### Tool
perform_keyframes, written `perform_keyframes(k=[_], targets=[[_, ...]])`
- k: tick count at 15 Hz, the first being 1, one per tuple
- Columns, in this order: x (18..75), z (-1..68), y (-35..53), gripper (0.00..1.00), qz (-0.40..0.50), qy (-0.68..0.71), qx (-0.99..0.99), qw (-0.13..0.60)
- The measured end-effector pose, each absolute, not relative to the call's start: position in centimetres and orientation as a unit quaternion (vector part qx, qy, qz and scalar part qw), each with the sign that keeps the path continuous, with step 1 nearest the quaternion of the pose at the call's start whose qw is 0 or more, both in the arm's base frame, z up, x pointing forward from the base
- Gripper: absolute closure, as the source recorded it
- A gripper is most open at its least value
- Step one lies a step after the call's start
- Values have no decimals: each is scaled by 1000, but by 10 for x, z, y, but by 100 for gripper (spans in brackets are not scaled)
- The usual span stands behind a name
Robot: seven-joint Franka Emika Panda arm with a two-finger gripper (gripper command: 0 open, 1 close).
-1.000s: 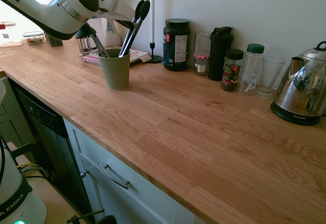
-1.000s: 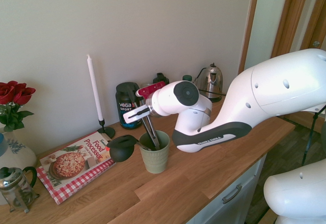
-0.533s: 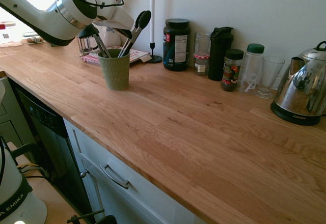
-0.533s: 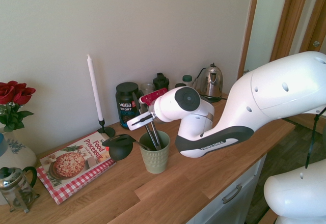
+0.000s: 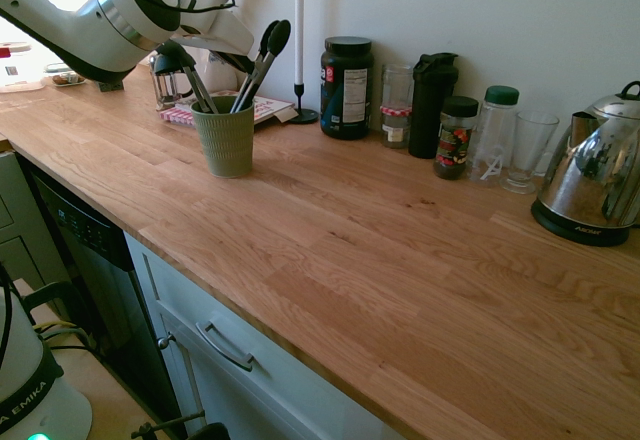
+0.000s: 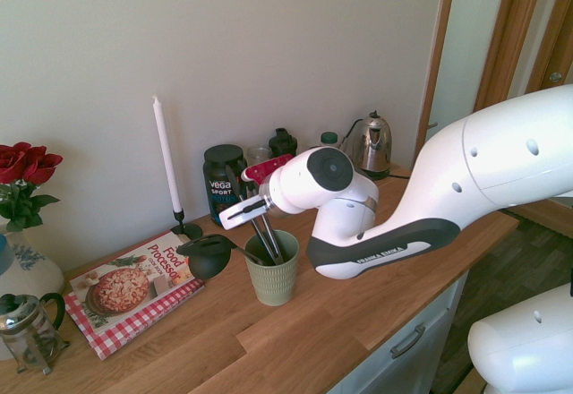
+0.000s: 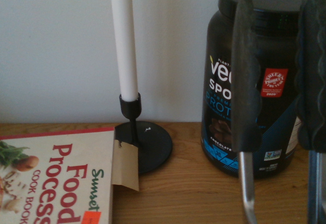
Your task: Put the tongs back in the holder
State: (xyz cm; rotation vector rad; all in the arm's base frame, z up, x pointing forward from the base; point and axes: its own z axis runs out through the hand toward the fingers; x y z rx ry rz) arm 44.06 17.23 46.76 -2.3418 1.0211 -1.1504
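First exterior view: tongs [image 5: 262, 65] upright in holder [image 5: 226, 142], just beside claw [image 5: 240, 63].

Tongs [image 5: 279, 38] sit lower in the green holder [image 5: 228, 146] than a second ago, we see, their black tips dropped nearer its rim; the gripper [image 5: 241, 63] has come down too, and the black ladle [image 6: 208, 257] has shifted slightly.

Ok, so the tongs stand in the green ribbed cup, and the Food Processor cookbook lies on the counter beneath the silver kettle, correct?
Not quite: the Food Processor cookbook lies beside the black candle holder, not beneath the kettle, as the second exterior view shows. The tongs do stand in the green ribbed cup.
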Motion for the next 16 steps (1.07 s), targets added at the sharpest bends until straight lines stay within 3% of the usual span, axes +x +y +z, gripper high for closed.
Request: perform_keyframes(k=[6,11,16], targets=[[419,566,156,0,-346,394,-829,192],[411,585,83,0,-201,429,-873,111],[364,604,14,0,-71,412,-907,48]])
